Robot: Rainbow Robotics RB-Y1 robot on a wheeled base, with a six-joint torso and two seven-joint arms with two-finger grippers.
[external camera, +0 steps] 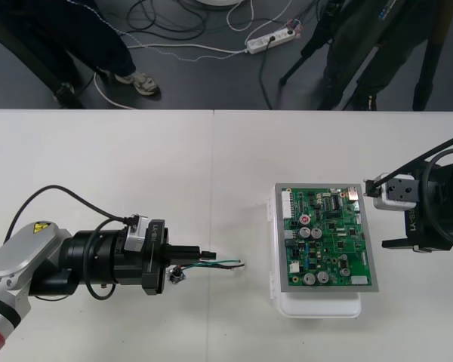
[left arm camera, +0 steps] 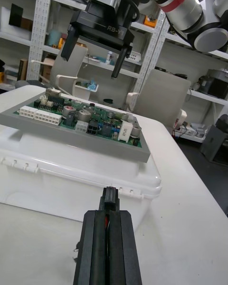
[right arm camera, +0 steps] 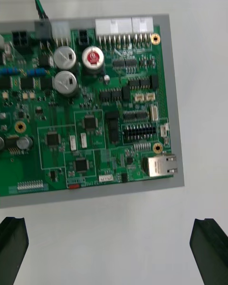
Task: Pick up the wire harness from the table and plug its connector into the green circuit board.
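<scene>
Left fingers [left arm camera: 93,251] gripping plug [left arm camera: 110,195], board [left arm camera: 102,119] beyond

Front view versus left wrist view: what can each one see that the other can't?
Front view: the harness's wires and round socket trailing beside the left gripper. Left wrist view: the shelves beyond the table. Both: the little black plug pinched at that gripper's tips, facing the white base; the green circuit board and the open right gripper hovering by it.

Part of harness [external camera: 226,263] hidden in left pincer [external camera: 208,254], board [right arm camera: 95,114] cut off
</scene>
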